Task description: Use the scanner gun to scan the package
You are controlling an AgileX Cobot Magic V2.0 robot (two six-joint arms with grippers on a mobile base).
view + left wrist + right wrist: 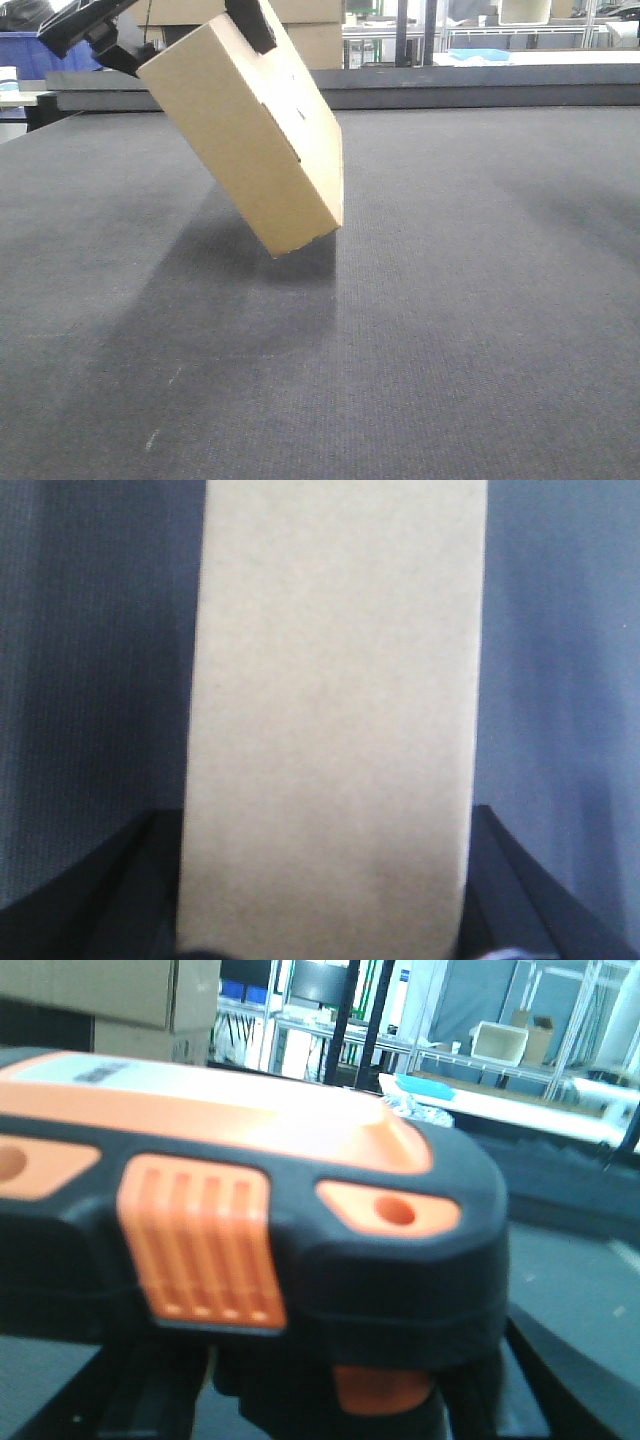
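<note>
The package [250, 130], a plain tan cardboard box, hangs tilted at the upper left, its lowest corner down by the dark mat [450, 300]. I cannot tell whether that corner touches the mat. My left gripper [190, 40] is shut on its upper end. In the left wrist view the package [335, 720] fills the gap between the black fingers [130, 880]. The scanner gun [250, 1190], black and orange, fills the right wrist view. My right gripper [340, 1400] is shut on it, with the handle between the fingers [560, 1370]. The right gripper is outside the front view.
A raised dark ledge [450, 85] runs along the mat's far side. Behind it stand larger cardboard boxes [310, 30], a blue bin [40, 55] and metal shelving. The right wrist view shows stacked cardboard boxes [110, 1000] and a white bin [497, 1042] on shelves.
</note>
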